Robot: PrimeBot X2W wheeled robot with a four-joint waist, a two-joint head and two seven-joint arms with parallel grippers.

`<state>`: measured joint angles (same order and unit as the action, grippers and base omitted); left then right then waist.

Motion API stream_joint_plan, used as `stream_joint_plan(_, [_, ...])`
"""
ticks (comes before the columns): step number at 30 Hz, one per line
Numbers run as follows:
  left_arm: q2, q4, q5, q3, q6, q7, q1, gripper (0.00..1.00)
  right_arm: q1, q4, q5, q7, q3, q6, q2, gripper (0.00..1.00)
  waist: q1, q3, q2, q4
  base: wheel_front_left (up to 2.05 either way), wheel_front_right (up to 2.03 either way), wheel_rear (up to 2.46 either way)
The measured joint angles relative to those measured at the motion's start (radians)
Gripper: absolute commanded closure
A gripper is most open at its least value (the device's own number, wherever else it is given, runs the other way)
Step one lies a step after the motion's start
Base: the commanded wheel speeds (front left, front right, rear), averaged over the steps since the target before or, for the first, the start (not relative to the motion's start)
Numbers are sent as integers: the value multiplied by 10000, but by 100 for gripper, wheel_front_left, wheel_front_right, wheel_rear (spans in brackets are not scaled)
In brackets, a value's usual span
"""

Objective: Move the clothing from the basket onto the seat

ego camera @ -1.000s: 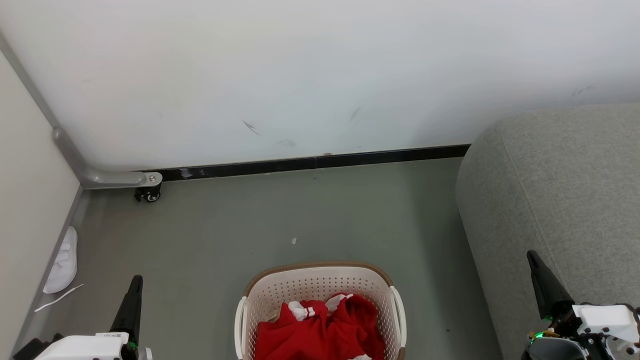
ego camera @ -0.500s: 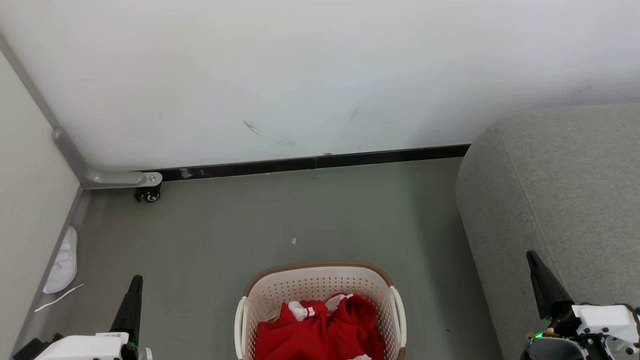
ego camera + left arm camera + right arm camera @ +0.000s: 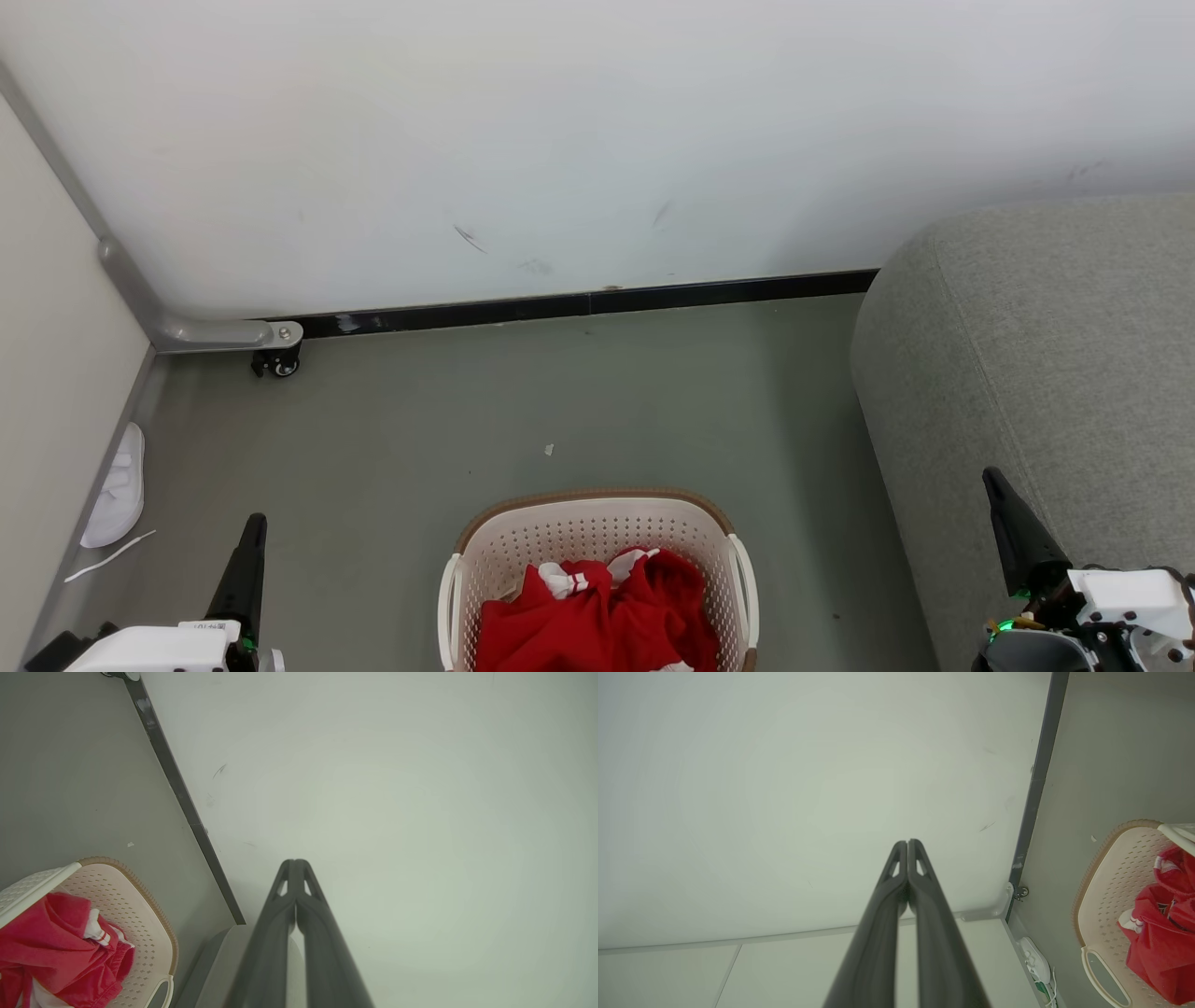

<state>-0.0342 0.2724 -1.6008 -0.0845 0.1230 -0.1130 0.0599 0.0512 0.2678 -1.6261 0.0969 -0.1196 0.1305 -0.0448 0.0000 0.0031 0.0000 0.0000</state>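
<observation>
**Head view.** The basket (image 3: pixel 579 537) stands on the floor (image 3: pixel 560 401) at 6 o'clock, cut off by the lower edge. The clothing (image 3: pixel 597 611) lies heaped inside it, red with white trim, and none of it spills out. The seat (image 3: pixel 1055 355) rises at 3 o'clock, near the basket, with a strip of bare floor between them. Nothing lies on the part of the seat in view. The left gripper (image 3: pixel 254 525) stands at 7 o'clock and the right gripper (image 3: pixel 991 478) at 5 o'clock, each well apart from the basket. A white shoe (image 3: pixel 117 485) at 9 o'clock is no part of the task.

**Wrist views.** Each gripper is closed tip to tip with nothing in it (both point at the wall (image 3: pixel 420 812), not down at the load).

**Step in hand, as judged.** This is the outset: no garment has been lifted and none is on the seat.

**Next move, as judged.** One gripper must open, tilt down over the basket mouth and pinch a raised fold atop the heap. The right arm looks better placed, since the seat lies on its side. Soft fabric will probably drape and may drag a second piece along, so the lift should clear the basket's edge before swinging toward 3 o'clock.
</observation>
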Motion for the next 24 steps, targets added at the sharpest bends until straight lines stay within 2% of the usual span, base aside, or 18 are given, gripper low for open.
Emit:
stream_joint_plan(15, [0,0,0,0,0,0,0,100,0,2,0,0,-2,0,4,100,0,0,0,0,0,0,0])
stream_joint_plan(16, [0,0,0,0,0,0,0,0,0,2,0,0,-2,2,4,0,0,0,0,0,0,0,0])
stream_joint_plan(24, [320,558,4,50,-6,13,-499,0,-513,541,-4,-4,58,2,278,0,0,4,0,0,0,0,0])
